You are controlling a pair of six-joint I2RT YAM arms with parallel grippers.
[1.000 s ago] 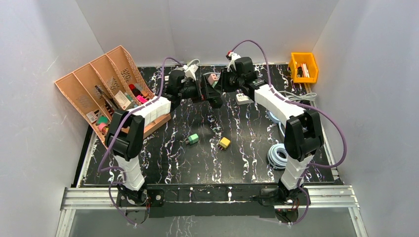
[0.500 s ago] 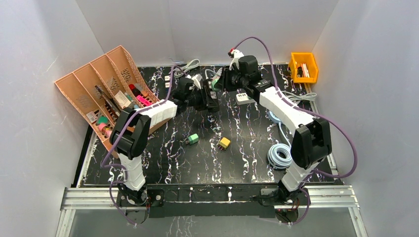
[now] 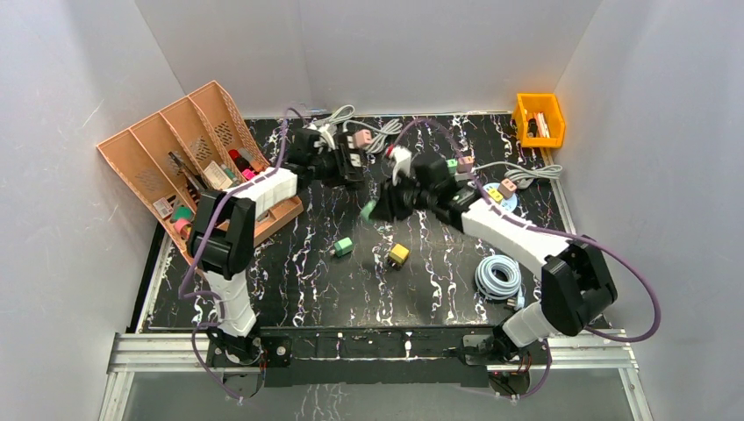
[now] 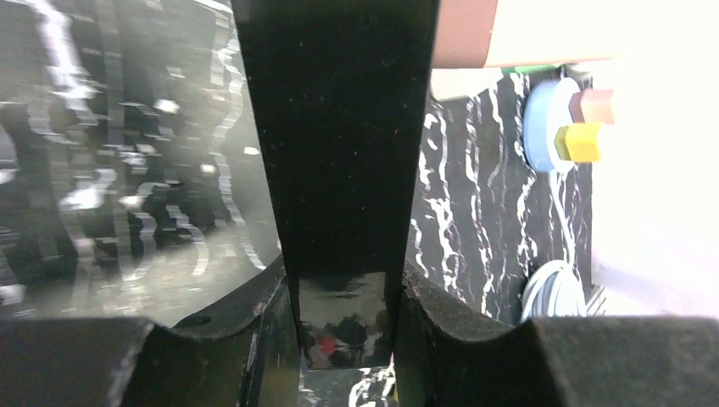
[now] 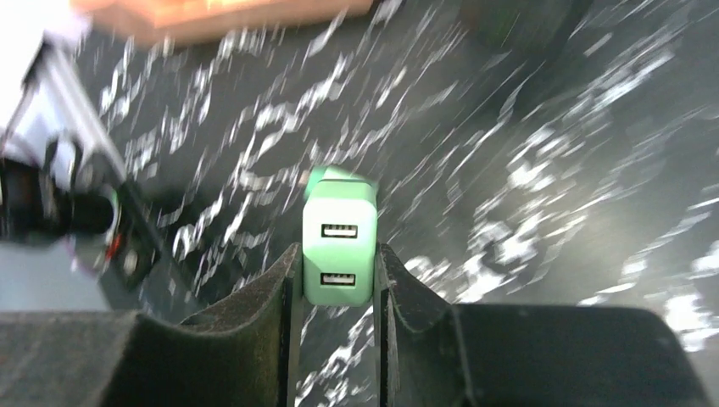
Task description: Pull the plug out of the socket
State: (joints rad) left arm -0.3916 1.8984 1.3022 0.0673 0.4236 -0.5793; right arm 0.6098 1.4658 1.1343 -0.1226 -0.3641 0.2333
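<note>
Right gripper: closed narrowly on the green plug, above the middle of the table. The plug's two USB ports face my wrist camera.
Task state: I judge the plug is already off. From above it sits well apart from the black bar.
Risk, plug: I pinch only its near end. A quick swing could twist it loose and drop it among the loose plugs below.
Left gripper: clamped shut on the black bar, which I take for the socket strip, at the far centre of the table.
Risk, bar: its sides look glossy, so it could slide through my fingers. The grey cords just beyond could snag.
Hidden: the plug's pins are behind its body. The right wrist view is blurred. The bar's outlets show only from above, and its top is cut off.
</note>
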